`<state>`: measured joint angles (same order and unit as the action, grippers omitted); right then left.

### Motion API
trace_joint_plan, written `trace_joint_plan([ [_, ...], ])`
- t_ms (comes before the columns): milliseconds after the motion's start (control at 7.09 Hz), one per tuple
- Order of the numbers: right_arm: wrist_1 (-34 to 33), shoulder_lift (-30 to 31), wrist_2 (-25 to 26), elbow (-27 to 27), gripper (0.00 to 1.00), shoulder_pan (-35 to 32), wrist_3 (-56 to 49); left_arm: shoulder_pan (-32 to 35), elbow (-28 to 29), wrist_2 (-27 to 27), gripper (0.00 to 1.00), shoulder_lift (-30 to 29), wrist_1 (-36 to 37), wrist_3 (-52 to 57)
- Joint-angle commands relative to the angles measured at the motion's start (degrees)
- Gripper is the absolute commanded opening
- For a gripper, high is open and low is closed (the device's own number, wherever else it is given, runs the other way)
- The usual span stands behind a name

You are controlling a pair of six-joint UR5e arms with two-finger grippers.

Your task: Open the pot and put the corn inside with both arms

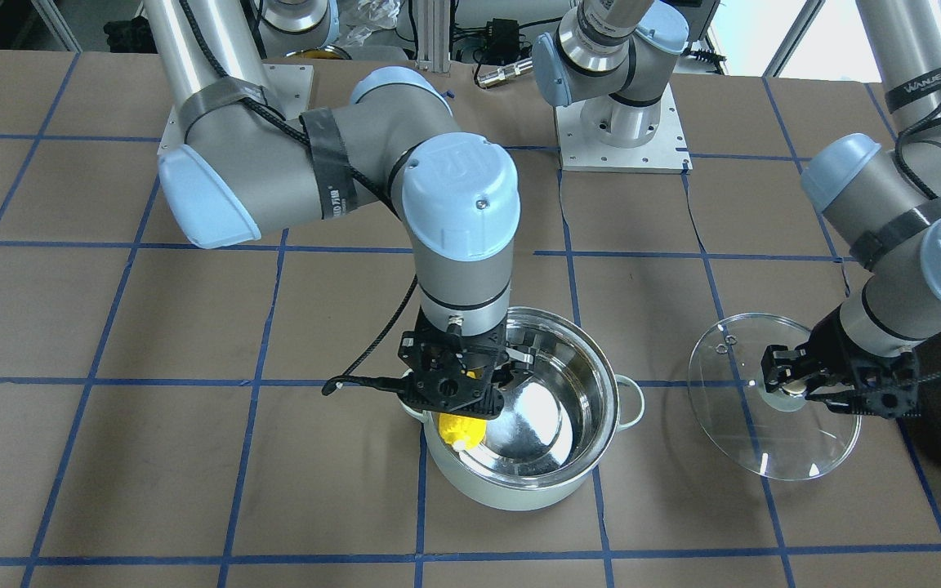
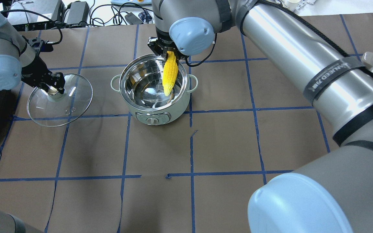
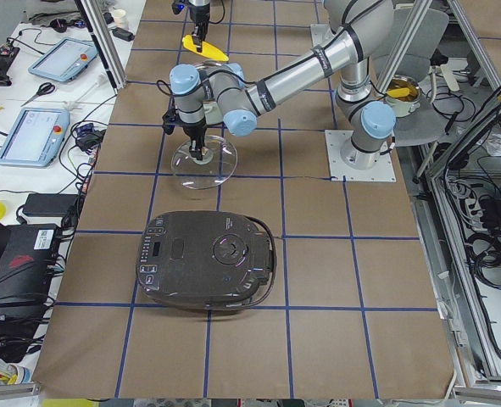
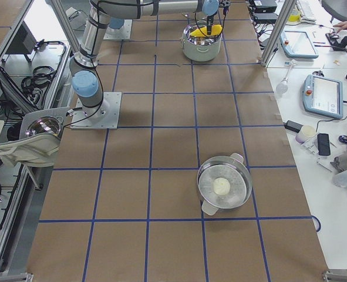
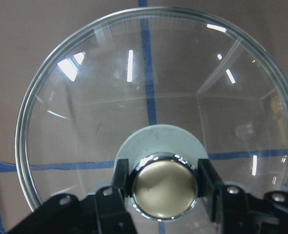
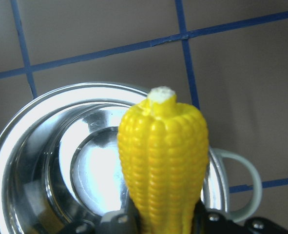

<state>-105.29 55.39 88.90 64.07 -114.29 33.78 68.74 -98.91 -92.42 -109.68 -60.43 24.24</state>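
Over pot, R gripper grips corn; wrist cam: L gripper clamps lid knob.

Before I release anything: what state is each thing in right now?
pot: open, nothing inside yet.
lid: off the pot, roughly level, held by its knob.
corn: gripped, roughly level, over the pot.
left gripper: shut on the lid.
right gripper: shut on the corn.
black appliance: closed.
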Motion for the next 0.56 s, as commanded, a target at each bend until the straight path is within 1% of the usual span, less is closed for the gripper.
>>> trace_joint_plan([
  [0, -0.7, -2.56, -0.05, -0.79, 0.04, -2.6, -0.13, -0.27, -7.05, 0.48, 0.0, 0.96, 6.78, 0.02],
  [141, -0.79, -3.09, -0.05, -0.27, 0.23, -2.61, -0.3, -0.53, -8.91, 0.48, 0.0, 0.96, 10.82, -0.07],
  [282, -2.19, -3.18, -0.13, 0.17, 0.92, -2.61, -0.73, -0.97, -9.36, 1.09, 0.0, 0.87, 11.29, -0.07],
  [423, -3.59, -3.01, -0.13, 0.61, 1.0, -2.78, -0.56, -1.15, -9.89, 3.45, 0.0, 0.87, 11.47, -0.25],
])
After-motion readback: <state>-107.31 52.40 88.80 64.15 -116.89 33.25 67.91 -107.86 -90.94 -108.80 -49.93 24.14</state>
